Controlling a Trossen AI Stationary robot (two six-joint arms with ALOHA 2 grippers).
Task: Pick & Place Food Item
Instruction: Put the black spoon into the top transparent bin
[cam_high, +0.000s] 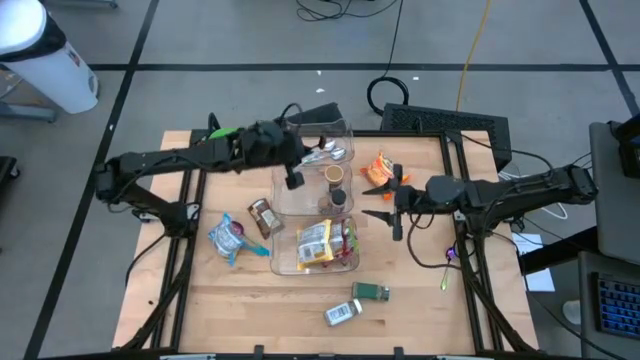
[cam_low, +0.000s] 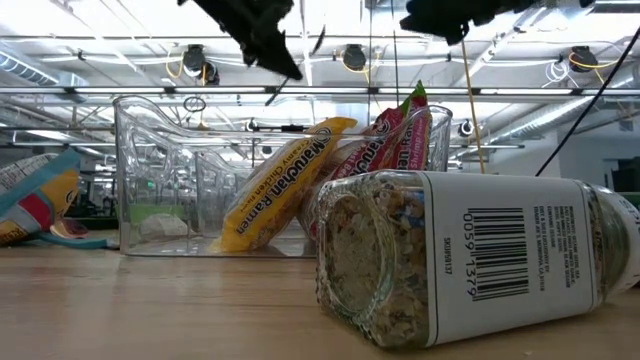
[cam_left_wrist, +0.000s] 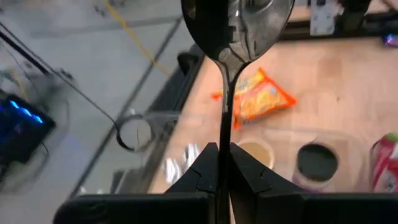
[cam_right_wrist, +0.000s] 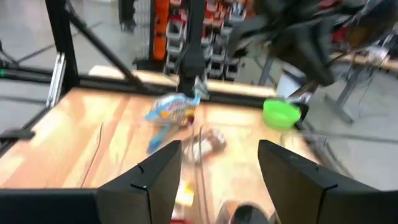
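Observation:
My left gripper (cam_left_wrist: 219, 168) hangs over the far clear bin (cam_high: 318, 135), shut on a shiny metal spoon (cam_left_wrist: 236, 25). In the middle bin stand two small jars (cam_high: 334, 176). The near clear bin (cam_high: 348, 266) holds a yellow ramen packet (cam_high: 314, 243) and a red packet (cam_high: 348, 240), both leaning on its walls. An orange snack bag (cam_high: 377, 170) lies flat on the table to the right of the far bin. My right gripper (cam_high: 393, 206) hovers open just right of the bins, near the orange bag, with nothing between its fingers (cam_right_wrist: 158, 177). My left gripper pinches the spoon's thin handle (cam_left_wrist: 225, 134) between its two fingers. The fingers slant down toward the table's right side and run along the handle. The spoon sticks out ahead of them, bowl foremost, lifted clear above the far bin.
A blue snack bag (cam_high: 228, 238) and a brown jar (cam_high: 263, 215) lie left of the bins. Two spice jars (cam_high: 371, 292) (cam_high: 342, 313) lie near the front edge; one fills the low view (cam_low: 470, 260). A green object (cam_right_wrist: 280, 114) sits on the table behind the left arm.

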